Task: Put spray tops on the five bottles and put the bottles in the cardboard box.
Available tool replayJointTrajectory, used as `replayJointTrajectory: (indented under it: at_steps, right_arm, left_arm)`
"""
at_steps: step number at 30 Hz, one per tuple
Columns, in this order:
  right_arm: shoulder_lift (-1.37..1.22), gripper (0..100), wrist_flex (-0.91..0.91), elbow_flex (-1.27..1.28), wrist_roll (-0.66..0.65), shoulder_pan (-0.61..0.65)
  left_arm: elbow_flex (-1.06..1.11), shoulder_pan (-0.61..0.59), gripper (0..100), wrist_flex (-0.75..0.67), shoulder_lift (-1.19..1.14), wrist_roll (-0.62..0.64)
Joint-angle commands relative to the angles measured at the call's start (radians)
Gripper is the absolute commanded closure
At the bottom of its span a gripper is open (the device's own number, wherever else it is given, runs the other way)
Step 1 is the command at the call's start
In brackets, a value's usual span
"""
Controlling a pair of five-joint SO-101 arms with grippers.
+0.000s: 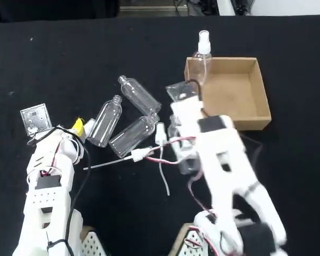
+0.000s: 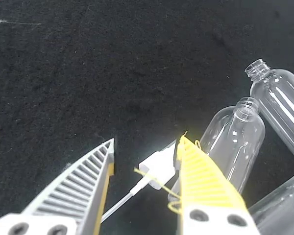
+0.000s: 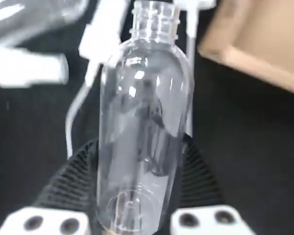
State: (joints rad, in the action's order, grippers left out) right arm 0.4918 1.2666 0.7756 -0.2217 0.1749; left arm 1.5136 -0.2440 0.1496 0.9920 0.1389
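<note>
My right gripper (image 3: 139, 147) is shut on a clear uncapped bottle (image 3: 142, 88), held near the cardboard box (image 1: 256, 90) and partly under the arm in the high view (image 1: 188, 162). My left gripper (image 2: 146, 142) is open at the table's left, and a white spray top (image 2: 157, 169) lies between its fingers, close to the yellow one (image 2: 206, 186). Three uncapped bottles (image 1: 138, 95) (image 1: 105, 120) (image 1: 132, 136) lie mid-table. One bottle with a spray top (image 1: 202, 56) stands at the box's far left corner.
Two more spray tops lie with their thin tubes between the arms, one (image 1: 160, 133) beside the held bottle and one (image 1: 138, 154) nearer the front. The small grey plate (image 1: 34, 118) at the far left is part of my left arm's wrist camera. The cloth is black.
</note>
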Motion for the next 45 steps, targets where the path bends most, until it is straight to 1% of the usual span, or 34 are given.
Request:
replayJointTrajectory:
  at_steps: [1,3,5,8,10,13,16,18,20,26,29,33,36,40,43,45]
  right_arm:
    - [0.211,96.0,0.186,-0.036,-0.215,-0.175]
    - [0.289,96.0,0.238,-0.035,-0.371,-0.328]
    - [0.338,96.0,0.25,-0.03,-0.531,-0.503]
    - [0.338,96.0,0.252,-0.03,-0.744,-0.755]
    - [0.306,96.0,0.249,-0.03,-0.853,-0.895]
    - [0.219,95.9,0.173,-0.024,-0.942,-1.045]
    - [0.097,95.8,0.064,-0.01,-0.951,-1.115]
    - [0.016,95.4,0.028,-0.007,-0.951,-1.132]
    - [-0.051,92.0,0.021,-0.015,-0.951,-1.131]
    - [-0.14,73.5,-0.021,-0.012,-0.951,-1.099]
    - [-0.142,67.7,-0.021,-0.015,-0.951,-1.097]
    - [-0.142,66.9,-0.021,-0.021,-0.951,-1.097]
    - [-0.15,66.9,0.015,-0.067,-0.931,-1.073]
    - [-0.15,66.9,0.15,-0.186,-0.816,-1.005]
    - [-0.15,66.9,0.276,-0.268,-0.76,-0.934]
    - [-0.15,66.9,0.328,-0.289,-0.729,-0.898]
  left_arm:
    - [-0.013,-0.01,80,-0.015,0.012,0.008]
    - [-0.013,-0.01,80,-0.014,0.012,0.008]
    - [-0.012,-0.01,80,-0.014,0.012,0.008]
    - [-0.012,-0.01,80,-0.014,0.012,0.008]
    - [-0.012,-0.01,80,-0.018,0.012,0.008]
    - [-0.012,-0.005,80,-0.018,0.012,0.008]
    - [-0.012,-0.002,80,-0.017,0.012,0.008]
    - [-0.012,-0.002,80,-0.015,0.012,0.008]
    - [-0.012,-0.002,80,-0.015,0.012,0.008]
    - [-0.012,-0.004,80,-0.014,0.012,0.008]
    - [-0.012,-0.007,80,-0.014,0.012,0.008]
    - [-0.012,-0.005,80,-0.014,0.012,0.008]
    - [-0.012,-0.005,80,-0.014,0.012,0.008]
    - [-0.012,-0.004,80,-0.014,0.012,0.008]
    - [-0.012,-0.002,80,-0.014,0.012,0.008]
    - [-0.012,-0.002,80,-0.014,0.012,0.008]
